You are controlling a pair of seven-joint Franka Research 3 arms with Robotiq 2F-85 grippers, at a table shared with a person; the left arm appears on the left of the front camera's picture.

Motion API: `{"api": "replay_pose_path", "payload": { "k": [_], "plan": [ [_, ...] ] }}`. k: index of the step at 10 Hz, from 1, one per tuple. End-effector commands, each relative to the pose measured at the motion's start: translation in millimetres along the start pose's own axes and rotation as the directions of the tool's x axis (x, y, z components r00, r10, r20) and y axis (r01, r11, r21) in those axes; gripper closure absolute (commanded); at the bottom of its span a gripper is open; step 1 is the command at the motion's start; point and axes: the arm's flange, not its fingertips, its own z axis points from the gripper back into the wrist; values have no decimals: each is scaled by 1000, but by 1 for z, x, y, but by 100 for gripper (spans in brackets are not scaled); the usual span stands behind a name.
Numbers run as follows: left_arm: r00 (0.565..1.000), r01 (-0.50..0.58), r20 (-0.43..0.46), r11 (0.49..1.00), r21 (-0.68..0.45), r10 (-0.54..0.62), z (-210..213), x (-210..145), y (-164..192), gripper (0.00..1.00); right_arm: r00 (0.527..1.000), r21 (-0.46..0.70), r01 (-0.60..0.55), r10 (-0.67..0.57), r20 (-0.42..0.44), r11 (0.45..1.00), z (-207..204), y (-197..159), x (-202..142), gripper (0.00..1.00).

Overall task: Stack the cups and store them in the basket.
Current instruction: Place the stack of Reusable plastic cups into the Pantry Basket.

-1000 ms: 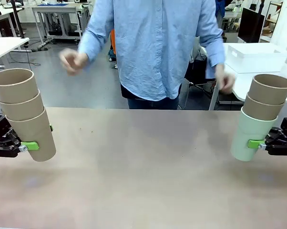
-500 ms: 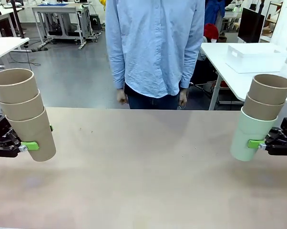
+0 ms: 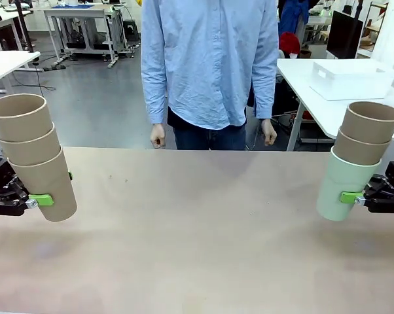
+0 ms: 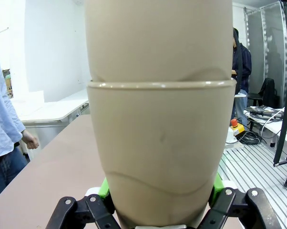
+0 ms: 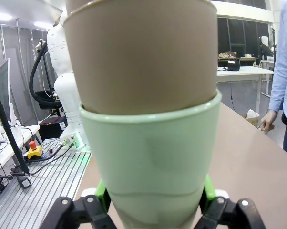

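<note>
The left gripper (image 3: 51, 191) is clamped on the bottom cup of a three-high tan stack (image 3: 32, 154) at the worktop's (image 3: 197, 242) left edge. The right gripper (image 3: 341, 194) is closed on the mint-green cup (image 3: 344, 183), which has two tan cups (image 3: 367, 131) nested in it, at the right edge. Both stacks lean outward and hang well above the worktop. The white basket (image 3: 354, 80) sits on a side table (image 3: 315, 108) behind, to the right. The person (image 3: 210, 59) stands opposite with both hands lowered.
</note>
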Motion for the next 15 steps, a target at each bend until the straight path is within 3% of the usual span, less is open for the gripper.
{"api": "replay_pose_path", "payload": {
  "k": [1,15],
  "plan": [
    [1000,12,8,1000,-1,-12,-1,3,0,16,1000,-2,-7,7,4,1000,1,0,3,13],
    [1000,12,8,1000,-1,-12,-1,3,0,16,1000,-2,-7,7,4,1000,1,0,3,13]
  ]
}}
